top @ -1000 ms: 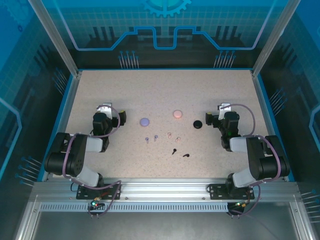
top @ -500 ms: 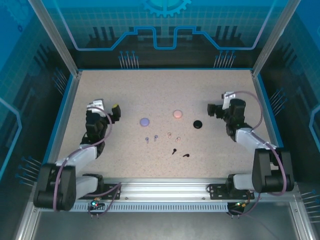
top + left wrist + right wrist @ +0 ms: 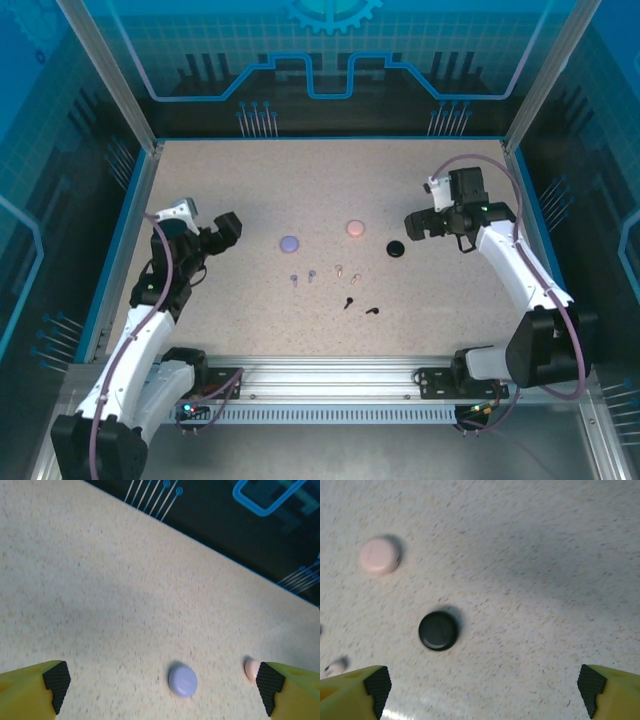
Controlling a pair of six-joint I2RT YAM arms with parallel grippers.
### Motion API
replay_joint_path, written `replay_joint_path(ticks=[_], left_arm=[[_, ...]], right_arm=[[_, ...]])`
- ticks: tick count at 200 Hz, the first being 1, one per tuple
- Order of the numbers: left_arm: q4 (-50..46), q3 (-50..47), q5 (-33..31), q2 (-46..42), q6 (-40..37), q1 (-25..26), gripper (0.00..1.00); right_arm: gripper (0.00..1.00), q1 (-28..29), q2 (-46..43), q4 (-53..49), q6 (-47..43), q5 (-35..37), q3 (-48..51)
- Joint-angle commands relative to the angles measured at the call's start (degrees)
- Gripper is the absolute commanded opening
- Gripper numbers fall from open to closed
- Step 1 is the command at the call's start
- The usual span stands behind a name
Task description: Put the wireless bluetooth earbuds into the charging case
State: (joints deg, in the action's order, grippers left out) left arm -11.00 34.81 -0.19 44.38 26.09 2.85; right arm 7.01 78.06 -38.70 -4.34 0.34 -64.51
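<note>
1. I see six earbuds lying loose mid-bench (image 3: 300, 180), none of them in a case. L to R: lilac pair (image 3: 294, 279), pink pair (image 3: 339, 268), black pair (image 3: 348, 301). The black ones sit nearest the arm bases.
2. The cases are three round pucks in a row just beyond the buds. Lilac case (image 3: 290, 243) is on the L, pink case (image 3: 355, 228) in the middle and furthest back, black case (image 3: 396, 248) on the R. All look closed and lie flat.
3. Left pincer (image 3: 226, 231) is released, jaws wide, nothing between them. It hangs L of the lilac case, apart from it. Its wrist cam looks over the lilac case w/ the pink one at the R fingertip (image 3: 267, 692).
4. Right pincer (image 3: 414, 225) is also released and empty, near the black case, just R of and beyond it, no contact. Its wrist cam has the black case low-centre and the pink case upper L. There's a blurred pale bud at the L edge; can't tell more.
</note>
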Motion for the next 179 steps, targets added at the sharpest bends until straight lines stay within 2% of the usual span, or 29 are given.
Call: replay_joint_path(ticks=[1, 22, 64, 141, 179], left_arm=[[-8.8, 0.8, 3.9, -3.7, 1.6, 0.2, 0.99], [-9.0, -0.6, 4.8, -5.8, 2.4, 0.2, 0.99], [-8.6, -1.0, 5.9, -4.9, 3.1, 0.1, 0.99], [-9.3, -0.4, 4.8, -3.9, 3.2, 0.2, 0.99], [-9.9, 0.1, 4.3, -3.5, 2.9, 0.2, 0.99]], right_arm=[[0.99, 3.4, 3.8, -11.1, -3.6, -1.3, -4.9], [0.99, 7.6, 8.8, -13.4, -6.3, 1.7, -7.3], [0.89, 11.3, 20.9, -17.8, -9.4, 4.0, -14.9], [0.74, 12.9, 32.0, -16.4, -10.2, 7.1, -17.6], [0.72, 13.2, 35.0, -15.4, -9.8, 7.8, -18.2]])
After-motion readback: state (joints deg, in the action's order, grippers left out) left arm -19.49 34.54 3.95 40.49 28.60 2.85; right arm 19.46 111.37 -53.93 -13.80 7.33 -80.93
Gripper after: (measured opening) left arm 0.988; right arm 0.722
